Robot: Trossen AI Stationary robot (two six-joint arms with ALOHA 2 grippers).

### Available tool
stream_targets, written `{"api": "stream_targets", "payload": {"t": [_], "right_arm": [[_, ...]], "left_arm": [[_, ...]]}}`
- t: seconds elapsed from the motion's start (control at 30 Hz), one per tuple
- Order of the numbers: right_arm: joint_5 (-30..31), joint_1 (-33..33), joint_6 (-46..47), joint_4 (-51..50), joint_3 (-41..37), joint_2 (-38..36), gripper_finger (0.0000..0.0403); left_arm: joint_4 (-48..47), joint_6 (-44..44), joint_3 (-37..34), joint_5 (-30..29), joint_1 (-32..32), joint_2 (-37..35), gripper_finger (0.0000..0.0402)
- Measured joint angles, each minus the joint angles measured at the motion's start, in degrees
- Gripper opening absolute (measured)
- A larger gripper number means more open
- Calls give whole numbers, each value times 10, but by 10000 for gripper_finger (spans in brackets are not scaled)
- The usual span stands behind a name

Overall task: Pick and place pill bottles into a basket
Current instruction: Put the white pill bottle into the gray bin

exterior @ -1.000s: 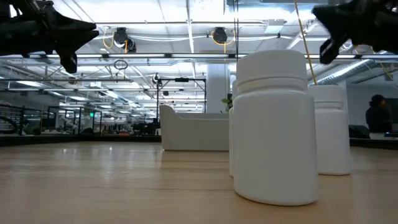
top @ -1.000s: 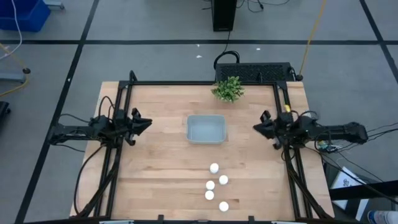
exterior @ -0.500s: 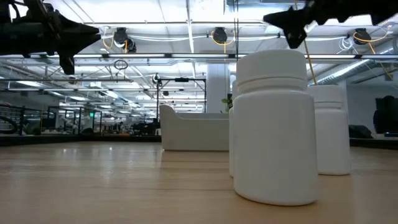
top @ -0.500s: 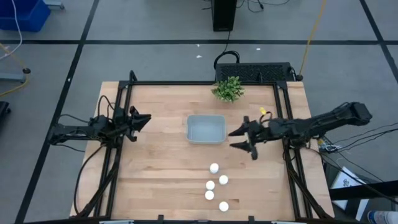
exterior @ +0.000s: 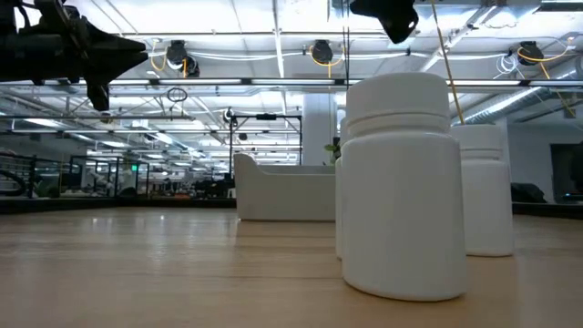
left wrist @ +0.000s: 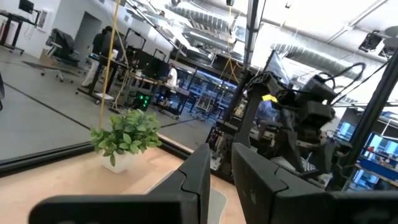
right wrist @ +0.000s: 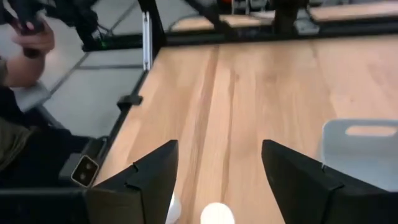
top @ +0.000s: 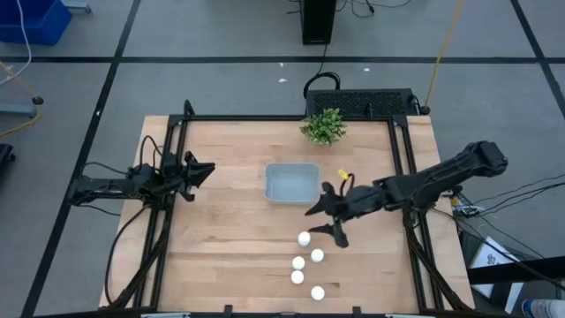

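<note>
Several small white pill bottles (top: 304, 238) stand upright on their bases in a loose cluster on the wooden table, toward its near edge; two of them (exterior: 401, 187) loom close in the low view. The pale basket (top: 292, 182) sits on the table's middle. My right gripper (top: 320, 223) hangs open in the air just right of the farthest bottle, whose cap (right wrist: 216, 213) shows between and below its fingers. My left gripper (top: 207, 170) waits shut above the table's left side.
A small green plant (top: 324, 126) stands at the far edge behind the basket. Black frame rails (top: 172, 141) run along the table's left and right sides. A person's hand (right wrist: 31, 37) shows beyond the table in the right wrist view.
My right gripper has swung from the table's right edge toward the middle and the near edge, passing the basket's right side and ending by the farthest pill bottle. Its fingers have opened on the way. The bottles and basket have stayed put.
</note>
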Motion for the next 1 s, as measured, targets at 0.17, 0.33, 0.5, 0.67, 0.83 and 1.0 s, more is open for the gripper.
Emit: {"api": "stream_targets", "payload": {"t": [0.17,0.33,0.5,0.67,0.83,1.0], "right_arm": [[-1,7,26,-71,48,69,240],[2,6,28,-173,100,120,269],[-3,17,16,-177,113,150,278],[0,22,14,-180,114,175,276],[16,20,24,-176,114,197,294],[14,19,22,-176,114,205,314]], "left_arm": [[0,2,0,0,0,0,72],[-1,3,0,0,0,0,72],[-10,4,0,0,0,0,72],[-23,4,0,-2,0,0,72],[-22,1,0,-3,0,0,72],[-22,2,0,-4,0,0,72]]}}
